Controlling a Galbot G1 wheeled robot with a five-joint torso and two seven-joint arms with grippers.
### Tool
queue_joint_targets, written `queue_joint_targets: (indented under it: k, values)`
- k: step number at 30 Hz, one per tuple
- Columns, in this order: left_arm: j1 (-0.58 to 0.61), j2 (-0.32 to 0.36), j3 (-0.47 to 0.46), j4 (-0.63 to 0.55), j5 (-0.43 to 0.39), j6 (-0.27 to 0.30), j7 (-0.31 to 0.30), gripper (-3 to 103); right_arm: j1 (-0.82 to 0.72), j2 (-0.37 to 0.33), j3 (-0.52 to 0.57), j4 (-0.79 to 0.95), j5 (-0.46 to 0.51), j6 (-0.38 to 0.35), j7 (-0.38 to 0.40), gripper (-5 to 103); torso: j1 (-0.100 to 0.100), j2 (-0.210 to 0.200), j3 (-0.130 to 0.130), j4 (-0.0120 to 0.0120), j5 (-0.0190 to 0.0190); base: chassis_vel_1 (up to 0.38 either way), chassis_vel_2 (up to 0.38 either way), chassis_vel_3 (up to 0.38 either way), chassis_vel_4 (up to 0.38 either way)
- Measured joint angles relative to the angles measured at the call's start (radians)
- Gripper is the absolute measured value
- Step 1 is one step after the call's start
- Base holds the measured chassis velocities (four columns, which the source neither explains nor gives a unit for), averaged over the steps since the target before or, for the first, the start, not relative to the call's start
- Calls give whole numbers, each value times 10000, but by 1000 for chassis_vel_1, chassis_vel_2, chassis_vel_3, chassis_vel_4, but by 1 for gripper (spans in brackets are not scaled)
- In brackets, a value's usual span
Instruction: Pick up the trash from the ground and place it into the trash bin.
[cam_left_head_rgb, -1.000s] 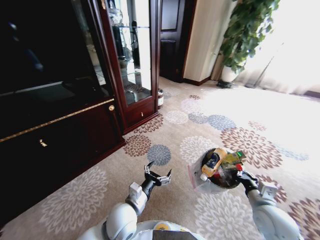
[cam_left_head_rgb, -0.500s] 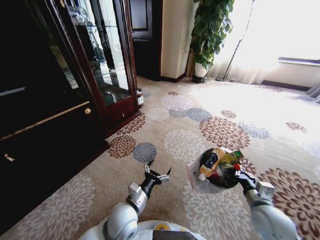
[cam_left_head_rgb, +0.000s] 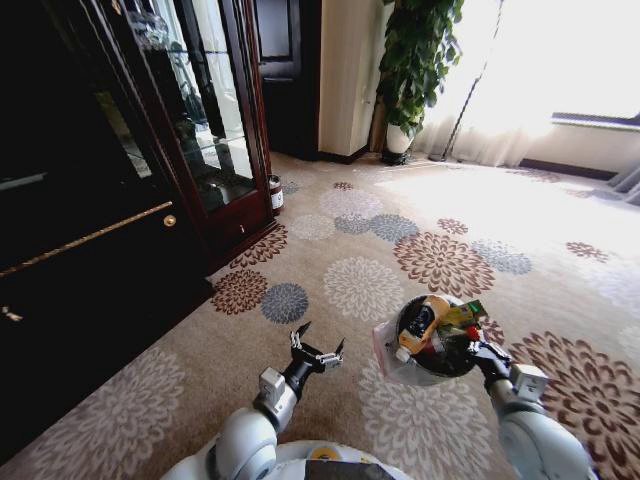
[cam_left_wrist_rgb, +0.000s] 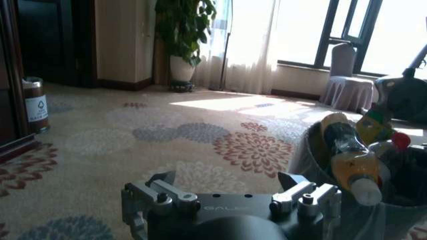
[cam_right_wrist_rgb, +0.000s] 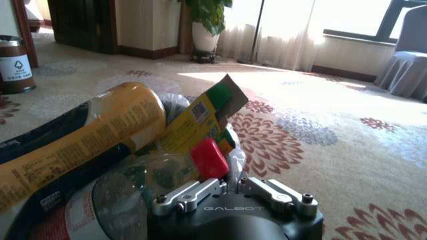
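Two grippers show low in frame: the right gripper (cam_left_head_rgb: 478, 350) clamps the rim of the light, litter-crammed small black bag-lined bin (cam_left_head_rgb: 437, 340), the left gripper (cam_left_head_rgb: 317, 353) spread empty.

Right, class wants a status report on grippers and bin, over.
Left gripper open, empty. Right gripper shut on trash bin rim. Bin full of trash. Carpet ahead unobstructed.

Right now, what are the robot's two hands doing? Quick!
Left gripper: open, holding nothing, out over the carpet.
Right gripper: shut on the rim of the trash bin, which is full of trash.
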Motion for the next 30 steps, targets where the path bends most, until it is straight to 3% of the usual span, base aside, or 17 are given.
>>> queue_joint_targets:
  k: [8,30]
  values:
    - [-84,107,16,51,-15,12,113,100,-17,375,-232,90,-569,186,-64,2,0,0,0,1,1,-35,-136,-82,27]
    - [-276,149,141,248,-53,-20,440,100,11,426,-20,67,-603,209,22,2,1,0,0,0,0,-90,-179,-135,-36]
